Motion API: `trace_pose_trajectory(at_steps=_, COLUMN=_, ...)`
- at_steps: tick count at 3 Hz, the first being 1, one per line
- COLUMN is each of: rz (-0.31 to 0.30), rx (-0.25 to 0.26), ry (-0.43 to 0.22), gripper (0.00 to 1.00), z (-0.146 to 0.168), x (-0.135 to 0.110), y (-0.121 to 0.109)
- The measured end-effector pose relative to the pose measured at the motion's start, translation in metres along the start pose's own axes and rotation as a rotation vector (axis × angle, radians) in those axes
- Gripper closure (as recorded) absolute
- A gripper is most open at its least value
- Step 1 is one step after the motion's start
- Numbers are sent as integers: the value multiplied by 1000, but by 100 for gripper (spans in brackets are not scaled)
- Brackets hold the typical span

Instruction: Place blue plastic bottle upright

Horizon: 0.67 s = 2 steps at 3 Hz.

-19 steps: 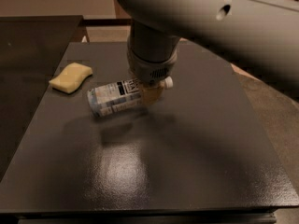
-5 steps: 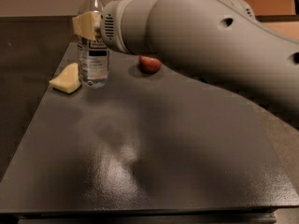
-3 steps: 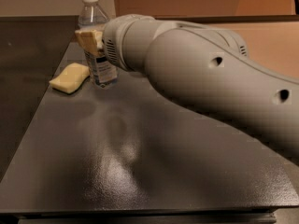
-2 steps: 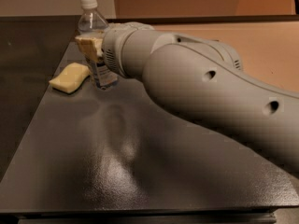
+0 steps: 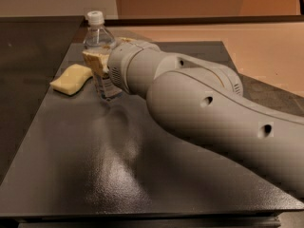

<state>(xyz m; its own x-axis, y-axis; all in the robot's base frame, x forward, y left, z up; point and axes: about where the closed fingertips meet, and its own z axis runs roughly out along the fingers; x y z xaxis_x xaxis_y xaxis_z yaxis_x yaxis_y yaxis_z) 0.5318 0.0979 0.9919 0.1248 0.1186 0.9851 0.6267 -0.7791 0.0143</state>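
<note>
Noted blue plastic bottle [image 5: 98,38] upright at far-left of tabletop [image 5: 118,175], just beside yellow sponge [image 5: 71,78], base still slightly raised. Found gripper [image 5: 99,63] at mid-body, fingers [image 5: 93,61] pinching it. Judged placement nearly complete. Next: lower it, release gently, retreat without tipping. Label mostly covered; nothing readable.

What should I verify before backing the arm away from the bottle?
1. Blue plastic bottle upright, white cap on top: ok.
2. Bottle base down on the table: not ok yet, it is still held just above.
3. Gripper clear of the bottle: not ok, it sits against the label at mid-height.
4. Yellow sponge apart from the bottle: ok, it lies to the left with a gap.
5. Bottle set in from the table edges: ok.
</note>
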Motion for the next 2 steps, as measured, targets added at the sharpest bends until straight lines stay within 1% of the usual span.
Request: trace_pose_trajectory(at_steps=2, rz=15, rx=-32, ry=24, gripper=100, z=-10, x=-28, y=10)
